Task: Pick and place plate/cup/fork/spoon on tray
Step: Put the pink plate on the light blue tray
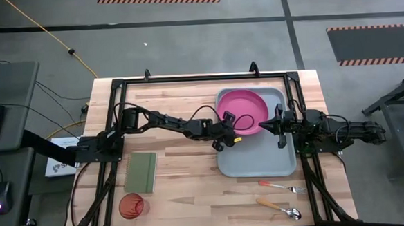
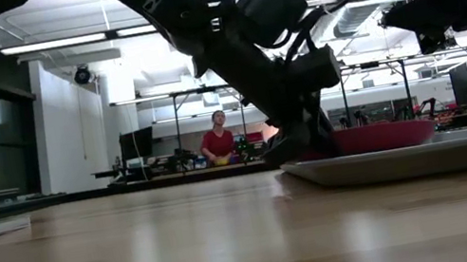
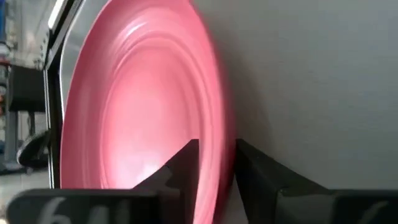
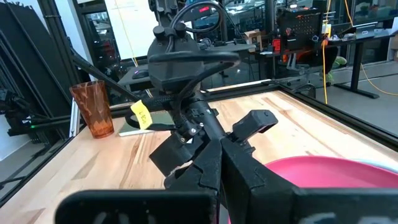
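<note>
The magenta-pink plate (image 1: pixel 242 109) lies in the far half of the light blue-grey tray (image 1: pixel 260 158). My left gripper (image 1: pixel 227 137) is slightly open at the plate's near-left rim at the tray's left edge. My right gripper (image 1: pixel 264 127) is shut and empty, and the low view (image 2: pixel 444 12) shows it well above the plate's right side. The orange-red cup (image 1: pixel 132 205) stands at the near left of the table. The fork (image 1: pixel 282 186) and the spoon (image 1: pixel 280 207) lie flat on the wood near the front edge, to the near side of the tray. My left gripper has the plate's raised rim (image 3: pixel 222 155) between its two fingers, one finger (image 3: pixel 183 168) inside the dish and the other finger (image 3: pixel 258 177) outside it. The fingers come from the table's left, slanting down. In the low view the plate (image 2: pixel 379 136) sits on the tray.
A green notebook (image 1: pixel 141 171) lies flat on the wood left of the tray, between my left arm and the cup. The tray's near half is bare. A black frame runs around the table's edges. A person sits far behind the table (image 2: pixel 218 143).
</note>
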`<state>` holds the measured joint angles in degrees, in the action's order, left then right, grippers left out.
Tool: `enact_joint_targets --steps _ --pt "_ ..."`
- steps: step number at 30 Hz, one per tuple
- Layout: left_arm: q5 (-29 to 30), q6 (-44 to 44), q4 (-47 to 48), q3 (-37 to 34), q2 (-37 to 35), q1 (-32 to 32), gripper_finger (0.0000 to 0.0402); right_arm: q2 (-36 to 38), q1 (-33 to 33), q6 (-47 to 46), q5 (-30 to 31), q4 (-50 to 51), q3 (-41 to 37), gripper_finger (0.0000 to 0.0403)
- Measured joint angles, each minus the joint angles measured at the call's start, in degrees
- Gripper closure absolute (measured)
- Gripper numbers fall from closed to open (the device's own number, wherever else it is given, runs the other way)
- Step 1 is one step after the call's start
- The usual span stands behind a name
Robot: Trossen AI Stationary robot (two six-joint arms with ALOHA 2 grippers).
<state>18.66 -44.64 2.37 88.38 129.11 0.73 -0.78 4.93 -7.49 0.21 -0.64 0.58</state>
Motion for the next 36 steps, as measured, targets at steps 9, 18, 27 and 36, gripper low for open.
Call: enact_joint_targets --steps 9,18,27,36 --pt "1.3 4.1 11.0 8.1 0.0 -0.2 0.0216 0.0 0.0 0.0 0.0 0.0 0.0 0.0402" --pt "5.0 8.6 21.9 13.6 0.0 -0.1 0.0202 0.0 0.0 0.0 0.0 0.0 0.0 0.0402" --pt "-2.7 14.5 24.8 13.5 -0.5 1.7 0.0202 0.0 0.0 0.0 0.0 0.0 0.0 0.0402" --pt "-15.3 24.6 28.6 13.5 -2.5 6.3 0.0202 0.0 0.0 0.0 0.0 0.0 0.0 0.0402"
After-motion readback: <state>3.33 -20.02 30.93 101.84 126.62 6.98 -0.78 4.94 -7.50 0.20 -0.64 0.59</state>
